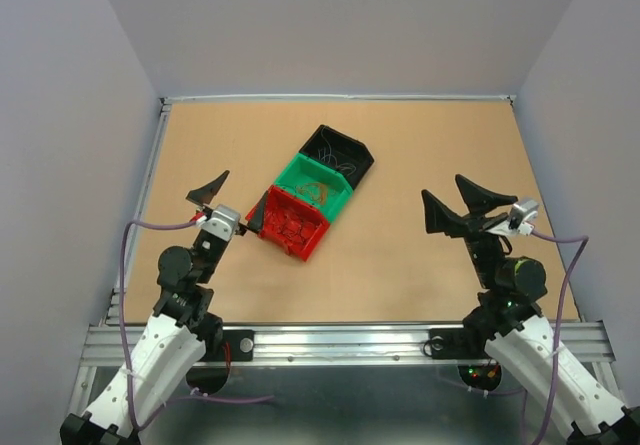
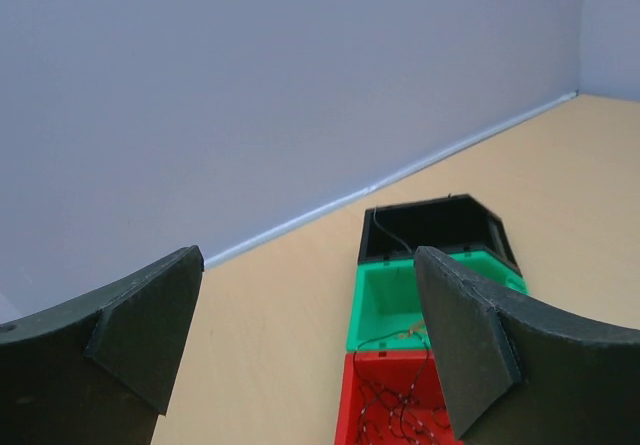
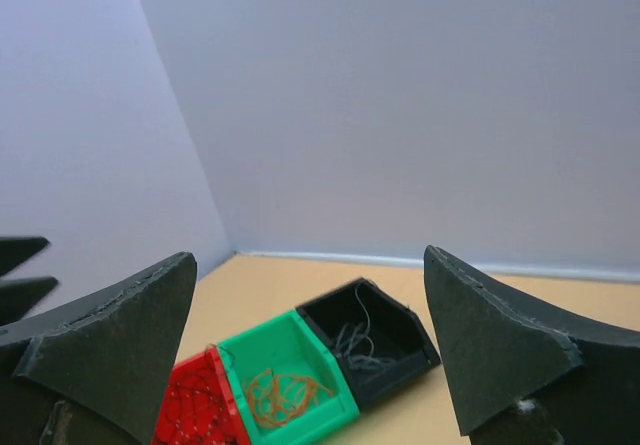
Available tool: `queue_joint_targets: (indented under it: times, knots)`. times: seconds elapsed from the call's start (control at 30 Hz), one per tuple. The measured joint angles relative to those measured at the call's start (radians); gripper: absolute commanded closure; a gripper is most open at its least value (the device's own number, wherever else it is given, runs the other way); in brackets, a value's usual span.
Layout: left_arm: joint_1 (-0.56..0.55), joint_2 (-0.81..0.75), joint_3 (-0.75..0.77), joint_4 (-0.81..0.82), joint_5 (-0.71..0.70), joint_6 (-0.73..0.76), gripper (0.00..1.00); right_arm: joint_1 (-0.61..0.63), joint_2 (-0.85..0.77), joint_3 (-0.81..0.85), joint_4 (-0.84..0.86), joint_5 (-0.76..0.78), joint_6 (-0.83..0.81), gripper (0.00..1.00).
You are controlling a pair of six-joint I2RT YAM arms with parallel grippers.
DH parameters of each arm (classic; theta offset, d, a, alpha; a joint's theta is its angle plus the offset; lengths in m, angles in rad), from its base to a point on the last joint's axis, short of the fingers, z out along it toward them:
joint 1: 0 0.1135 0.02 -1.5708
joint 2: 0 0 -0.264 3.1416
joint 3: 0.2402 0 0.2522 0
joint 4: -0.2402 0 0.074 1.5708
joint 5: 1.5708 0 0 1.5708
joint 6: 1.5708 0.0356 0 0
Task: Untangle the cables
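Currently your left end effector point(image 1: 243, 190) and right end effector point(image 1: 441, 185) hang released, empty. Cables point(image 1: 316, 191) lie by colour in the black bin point(image 1: 362, 165), green bin point(image 1: 336, 206) and red bin point(image 1: 310, 246).

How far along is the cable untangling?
Looks done: pale grey wires lie in the black bin, orange-brown wires in the green bin, dark wires in the red bin. In hand: nothing; left gripper and right gripper are open and empty. Left: nothing obvious.
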Motion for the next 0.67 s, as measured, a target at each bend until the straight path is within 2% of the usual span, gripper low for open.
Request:
queue_joint_targets:
  times: [0.17, 0.3, 0.67]
  knots:
    - [0.0, -0.023, 0.0, 0.044, 0.071, 0.025, 0.01, 0.001, 0.043, 0.0, -0.082, 0.022, -0.01, 0.0]
    - [0.0, 0.02, 0.0, 0.047, 0.097, 0.041, 0.02, 0.001, 0.11, 0.0, -0.115, 0.022, -0.015, 0.0]
    - [0.0, 0.066, 0.0, 0.045, 0.131, 0.072, 0.02, 0.001, 0.172, 0.0, -0.132, 0.015, -0.021, 0.0]
